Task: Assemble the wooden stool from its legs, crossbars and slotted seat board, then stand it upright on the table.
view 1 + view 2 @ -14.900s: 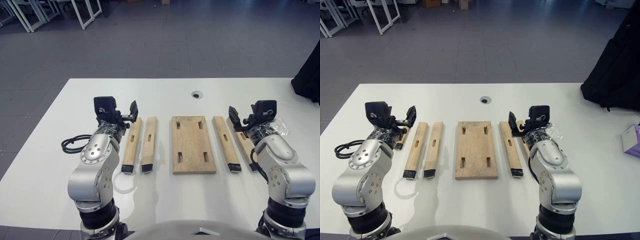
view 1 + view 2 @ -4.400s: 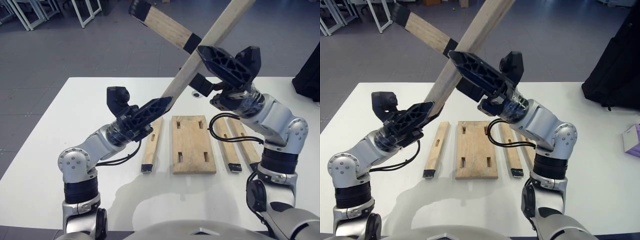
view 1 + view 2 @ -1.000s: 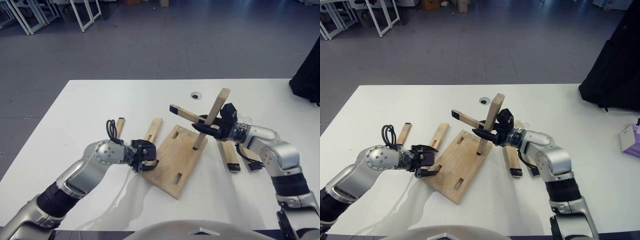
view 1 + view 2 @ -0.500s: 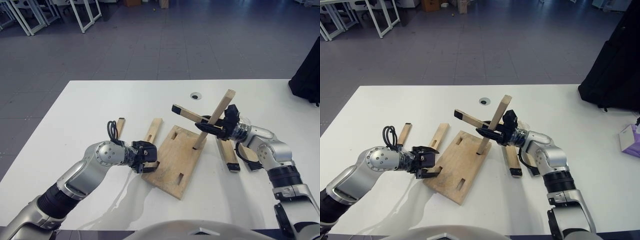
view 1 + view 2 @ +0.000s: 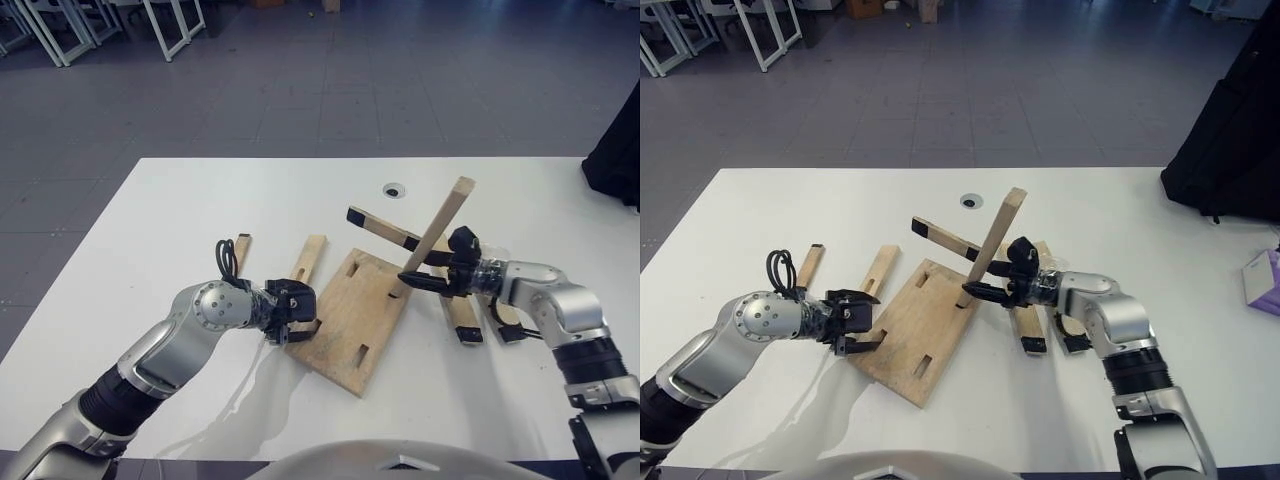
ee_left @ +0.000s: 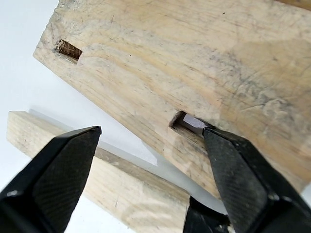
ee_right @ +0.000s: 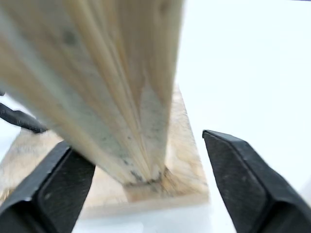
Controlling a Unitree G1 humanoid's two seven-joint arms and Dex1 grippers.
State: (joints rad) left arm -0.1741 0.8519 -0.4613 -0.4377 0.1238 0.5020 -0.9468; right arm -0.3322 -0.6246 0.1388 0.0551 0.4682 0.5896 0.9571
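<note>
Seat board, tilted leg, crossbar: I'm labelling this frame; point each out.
seat board (image 5: 350,315): left eye view, bare middle face.
tilted leg (image 5: 447,207): left eye view, upper shaft.
crossbar (image 5: 380,225): left eye view, near black tip.

The white counter (image 5: 170,210) carries the slotted seat board (image 5: 345,335), which lies askew with its left edge right at the left hand (image 5: 290,318). Just beyond that hand lies a leg (image 5: 306,260), its near end at the board's edge. Farther out to that hand's left lies a short crossbar (image 5: 239,250). Close by the right hand (image 5: 412,279), a second leg (image 5: 464,320) and a third leg (image 5: 1074,343) lie side by side. A round cable hole (image 5: 392,189) sits well beyond the right hand.
</note>
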